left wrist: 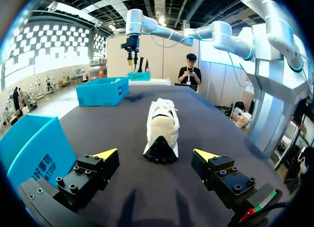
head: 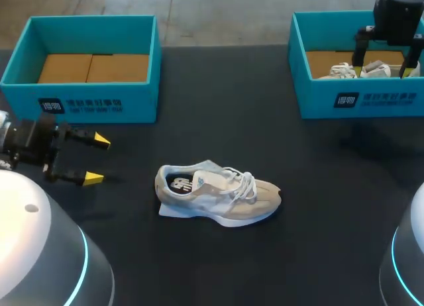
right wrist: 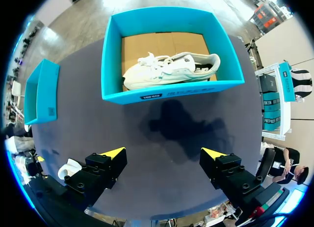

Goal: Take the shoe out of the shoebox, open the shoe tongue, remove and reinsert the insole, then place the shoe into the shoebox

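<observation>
Left gripper (head: 97,160), fingers spread and empty, sits at nine o'clock from a beige shoe (head: 218,193) on the table (head: 199,266). Right gripper (head: 381,69), also spread, hovers over the two-o'clock shoebox (head: 377,99) holding a second shoe (right wrist: 169,69).

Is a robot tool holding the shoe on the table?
No, the shoe lies on the table with the open left tool well apart from it.

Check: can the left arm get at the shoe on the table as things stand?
Probably yes. The left gripper is open and faces the shoe, heel end nearest; only bare table lies between them.
</observation>
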Robot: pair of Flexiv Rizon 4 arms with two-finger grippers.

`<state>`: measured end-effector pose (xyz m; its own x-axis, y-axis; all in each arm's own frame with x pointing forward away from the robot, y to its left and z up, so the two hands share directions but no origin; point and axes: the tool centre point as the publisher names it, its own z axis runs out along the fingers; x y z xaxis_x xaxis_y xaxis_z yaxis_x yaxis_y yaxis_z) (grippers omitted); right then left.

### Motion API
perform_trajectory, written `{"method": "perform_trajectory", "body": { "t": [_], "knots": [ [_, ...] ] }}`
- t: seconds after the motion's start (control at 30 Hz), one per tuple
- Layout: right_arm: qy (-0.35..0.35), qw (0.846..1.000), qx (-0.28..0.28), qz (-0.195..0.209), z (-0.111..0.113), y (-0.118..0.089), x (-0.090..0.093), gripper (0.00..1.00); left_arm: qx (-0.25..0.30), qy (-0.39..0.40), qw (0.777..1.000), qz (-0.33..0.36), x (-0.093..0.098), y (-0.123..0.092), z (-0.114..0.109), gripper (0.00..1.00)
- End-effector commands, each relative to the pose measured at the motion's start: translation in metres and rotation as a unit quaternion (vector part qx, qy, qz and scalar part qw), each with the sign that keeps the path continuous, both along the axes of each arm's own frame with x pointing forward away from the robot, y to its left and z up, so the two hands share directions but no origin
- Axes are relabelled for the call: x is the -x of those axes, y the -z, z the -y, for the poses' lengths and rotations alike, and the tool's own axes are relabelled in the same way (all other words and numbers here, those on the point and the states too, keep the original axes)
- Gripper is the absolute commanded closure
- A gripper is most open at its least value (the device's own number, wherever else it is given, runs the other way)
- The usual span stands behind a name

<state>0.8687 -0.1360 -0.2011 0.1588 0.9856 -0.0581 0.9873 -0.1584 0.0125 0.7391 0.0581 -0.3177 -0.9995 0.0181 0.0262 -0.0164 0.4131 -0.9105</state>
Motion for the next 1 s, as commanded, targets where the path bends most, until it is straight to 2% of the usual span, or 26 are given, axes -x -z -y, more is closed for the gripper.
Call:
{"method": "perform_trajectory", "body": {
  "t": [0.03, 0.4, 0.63, 1.0],
  "knots": [
    [0.000, 1.000, -0.001, 0.001, 0.001, 0.001, 0.001, 0.00, 0.006, 0.013, 1.000, 0.007, -0.006, 0.011, 0.010, 0.00],
    [0.000, 1.000, -0.001, 0.001, 0.001, 0.001, 0.001, 0.00, 0.021, 0.048, 0.998, 0.045, 0.013, 0.029, 0.032, 0.00],
    [0.000, 1.000, -0.001, 0.001, 0.001, 0.001, 0.001, 0.00, 0.023, 0.056, 0.998, 0.028, 0.018, 0.040, 0.045, 0.00],
    [0.000, 1.000, -0.001, 0.001, 0.001, 0.001, 0.001, 0.00, 0.047, 0.067, 0.997, 0.002, 0.020, 0.054, 0.052, 0.00]
  ]
}}
